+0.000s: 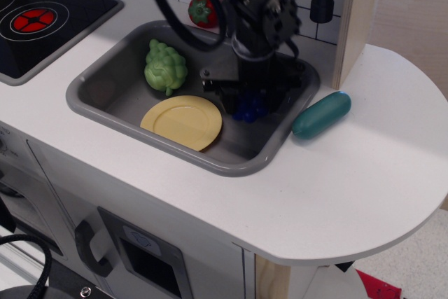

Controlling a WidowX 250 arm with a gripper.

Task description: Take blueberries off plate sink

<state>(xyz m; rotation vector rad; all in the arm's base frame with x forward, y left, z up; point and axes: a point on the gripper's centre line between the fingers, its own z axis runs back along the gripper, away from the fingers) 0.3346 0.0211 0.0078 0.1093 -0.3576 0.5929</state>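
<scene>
Gripper (249,106) was closed around blueberries (250,109), low in the sink (98,96) toward the counter's right edge, clear of bare plate (182,122), presumably for release.

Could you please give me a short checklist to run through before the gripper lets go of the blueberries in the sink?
1. Blueberries clear of the plate: ok, they sit to its right with no overlap visible.
2. Blueberries over the sink floor, inside the rim: ok.
3. Blueberries resting on the floor rather than hanging: cannot tell, the gripper hides the contact.
4. Jaws closed around the berries: cannot tell, the arm's body blocks the jaws.
5. Green toy vegetable out of the drop spot: ok, it lies at the far left of the basin.
6. Teal object on the counter out of the way: ok, outside the sink.
</scene>
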